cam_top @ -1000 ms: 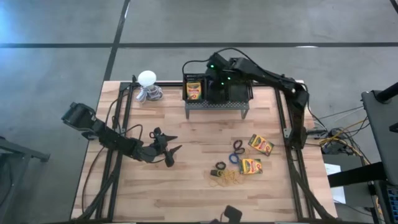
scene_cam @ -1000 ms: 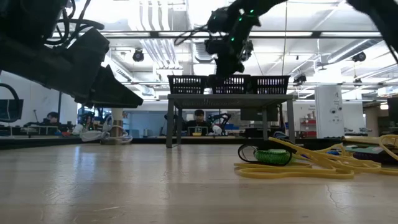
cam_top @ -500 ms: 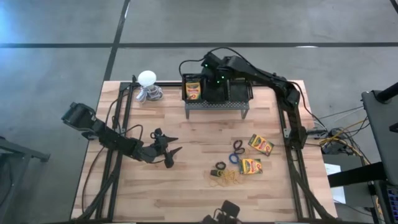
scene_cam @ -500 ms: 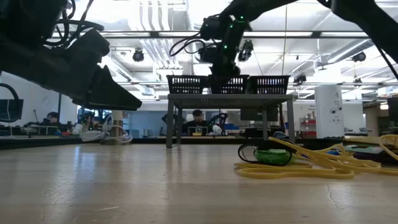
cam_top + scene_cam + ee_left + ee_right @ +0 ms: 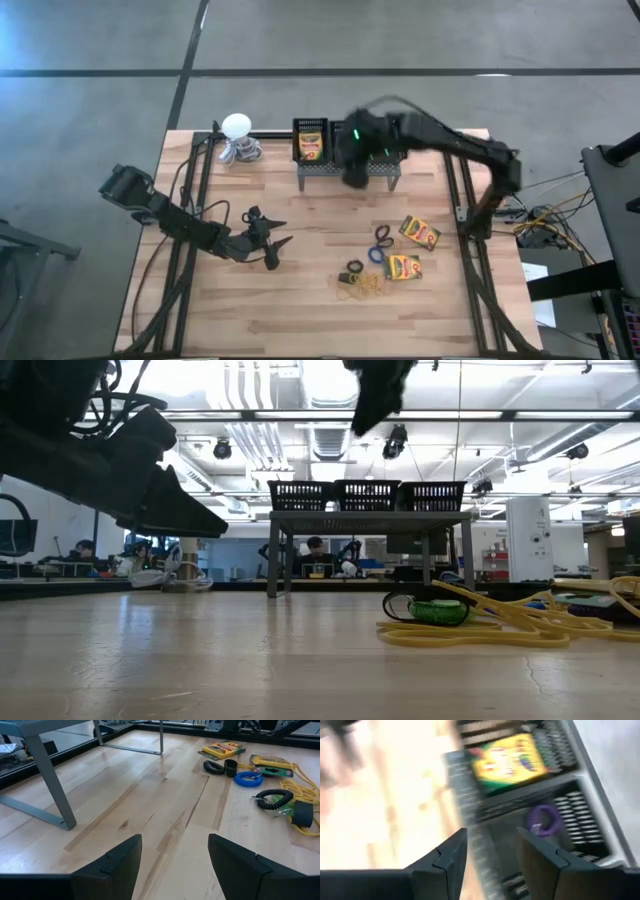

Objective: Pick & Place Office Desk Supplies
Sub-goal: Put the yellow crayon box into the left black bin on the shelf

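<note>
Yellow crayon box lies in the black basket, a purple ring beside it. The right hand hovers above, open and empty. The left hand waits open over the table.

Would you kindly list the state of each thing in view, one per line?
Left gripper: open, empty, held above the table's left side.
Right gripper: open, empty, above the wire basket.
Wire basket: upright on legs, compartments open.
Crayon box in basket: lying flat in one compartment.
Purple ring: lying in the neighbouring compartment.
Two crayon boxes on table: flat, untouched.
Yellow rubber bands: tangled, loose on the table.
</note>
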Robot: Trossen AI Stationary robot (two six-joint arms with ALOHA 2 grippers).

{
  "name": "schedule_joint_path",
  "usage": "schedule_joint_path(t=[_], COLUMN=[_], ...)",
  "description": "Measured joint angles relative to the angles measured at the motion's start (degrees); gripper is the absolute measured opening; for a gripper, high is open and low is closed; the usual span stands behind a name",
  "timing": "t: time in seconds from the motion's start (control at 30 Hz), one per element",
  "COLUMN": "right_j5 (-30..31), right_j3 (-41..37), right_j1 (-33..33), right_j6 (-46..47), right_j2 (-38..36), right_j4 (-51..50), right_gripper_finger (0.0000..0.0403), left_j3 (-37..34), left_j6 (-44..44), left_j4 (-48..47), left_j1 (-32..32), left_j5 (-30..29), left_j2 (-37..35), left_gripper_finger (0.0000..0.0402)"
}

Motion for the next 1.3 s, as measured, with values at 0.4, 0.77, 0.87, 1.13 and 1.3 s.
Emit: schedule_joint_path(t=[0.4,0.77,0.87,1.13,1.3], right_j5=[10.1,1.14,1.07,-0.4,-0.25], right_j3=[-38.49,-58.79,-59.52,-58.69,-58.69], right_j1=[24.93,34.72,35.05,35.07,34.87], right_j6=[17.51,24.84,24.57,22.25,25.0], right_j2=[-18.06,-15.78,-13.21,-10.63,-12.45], right_j4=[16.02,40.23,42.85,39.51,33.58], right_gripper_finger=[0.0129,0.014,0.0143,0.0144,0.0144], left_j3=[0.0,0.0,0.13,0.13,0.13], left_j6=[-0.38,-0.44,-0.44,-0.42,-0.39], left_j4=[0.02,0.25,0.24,0.19,0.08], left_j1=[0.0,0.04,0.07,0.15,0.15], left_j5=[0.0,-1.16,-1.31,-1.33,-1.33], left_j2=[0.0,0.0,0.0,-0.01,-0.02], left_gripper_finger=[0.0237,0.0237,0.0237,0.0237,0.0237])
